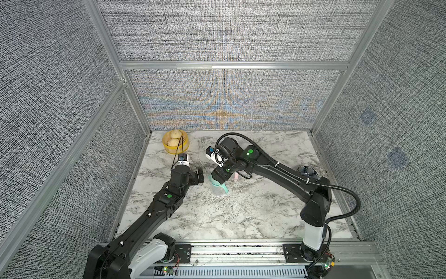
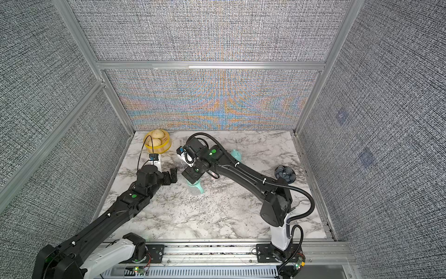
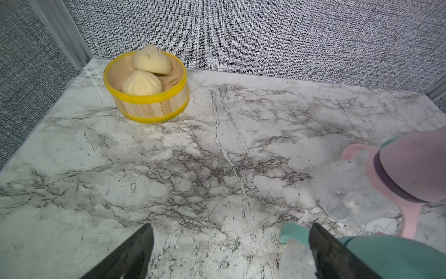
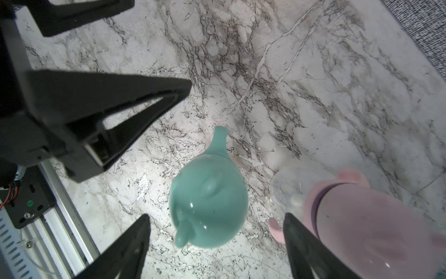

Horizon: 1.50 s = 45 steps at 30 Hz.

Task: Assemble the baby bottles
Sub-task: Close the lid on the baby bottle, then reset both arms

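Grey-walled booth, marble table (image 1: 241, 217), mint-capped bottle (image 1: 218, 189) standing upright mid-table, right claw (image 4: 216, 218) spread wide directly over it, gripping nothing, left claw (image 3: 232, 225) spread too, just beside it, pink-capped bottle (image 4: 362, 217) right alongside.

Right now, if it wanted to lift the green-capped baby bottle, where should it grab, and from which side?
Probably from straight above, at the round green cap: the bottle stands upright, and its looped handle sticks out sideways, so pinch across the handle-free sides. The right hand hangs open over it. The pink bottle stands close, leaving one finger little room.
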### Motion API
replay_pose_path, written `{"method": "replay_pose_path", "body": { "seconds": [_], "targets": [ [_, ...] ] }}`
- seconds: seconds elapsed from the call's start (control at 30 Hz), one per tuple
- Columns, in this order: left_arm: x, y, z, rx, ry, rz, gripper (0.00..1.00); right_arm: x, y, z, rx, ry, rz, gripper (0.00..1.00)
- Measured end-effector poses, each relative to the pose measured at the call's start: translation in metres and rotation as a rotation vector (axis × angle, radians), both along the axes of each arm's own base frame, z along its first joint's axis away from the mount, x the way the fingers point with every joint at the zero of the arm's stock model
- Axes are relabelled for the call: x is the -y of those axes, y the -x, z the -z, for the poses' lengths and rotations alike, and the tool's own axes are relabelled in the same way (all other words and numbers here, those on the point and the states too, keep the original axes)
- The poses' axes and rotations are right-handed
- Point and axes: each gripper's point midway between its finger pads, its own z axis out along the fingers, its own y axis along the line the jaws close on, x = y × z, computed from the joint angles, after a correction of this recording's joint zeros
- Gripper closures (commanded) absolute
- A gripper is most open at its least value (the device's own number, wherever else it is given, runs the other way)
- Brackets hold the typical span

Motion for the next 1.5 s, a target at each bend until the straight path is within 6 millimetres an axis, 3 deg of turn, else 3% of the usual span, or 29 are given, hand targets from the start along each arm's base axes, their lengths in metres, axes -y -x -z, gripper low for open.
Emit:
{"method": "replay_pose_path", "body": {
  "seconds": [0.17, 0.3, 0.43, 0.57, 0.63, 0.77, 0.93, 1.2, 1.37, 1.5],
  "targets": [
    [0.002, -0.015, -0.030, 0.037, -0.035, -0.011, 0.00, 0.037, -0.008, -0.026, 0.094, -0.025, 0.085, 0.04],
    [0.007, -0.034, -0.054, 0.072, -0.118, 0.014, 0.00, 0.090, -0.020, -0.042, 0.161, -0.069, 0.230, 0.01],
    [-0.002, -0.057, -0.056, 0.087, -0.273, 0.037, 0.00, 0.143, -0.023, -0.040, 0.229, -0.074, 0.367, 0.01],
    [-0.039, -0.072, -0.027, 0.034, -0.332, 0.014, 0.00, 0.201, -0.028, -0.030, 0.289, -0.088, 0.532, 0.01],
    [-0.056, -0.068, 0.004, -0.014, -0.339, 0.012, 0.00, 0.233, -0.032, -0.023, 0.316, -0.080, 0.638, 0.01],
    [-0.061, -0.060, 0.059, -0.096, -0.351, 0.069, 0.00, 0.284, -0.038, -0.010, 0.359, -0.065, 0.801, 0.01],
    [-0.062, -0.055, 0.092, -0.071, -0.328, 0.095, 0.01, 0.339, -0.041, 0.017, 0.382, -0.039, 0.974, 0.01],
    [-0.065, -0.060, 0.105, 0.021, -0.262, 0.084, 0.01, 0.389, -0.042, 0.073, 0.432, -0.002, 1.081, 0.01],
    [-0.079, -0.062, 0.109, 0.064, -0.201, 0.050, 0.00, 0.395, -0.040, 0.117, 0.477, -0.038, 1.069, 0.01],
    [-0.083, -0.066, 0.104, 0.102, -0.168, 0.027, 0.00, 0.391, -0.051, 0.127, 0.524, -0.085, 1.035, 0.01]
  ]
}}
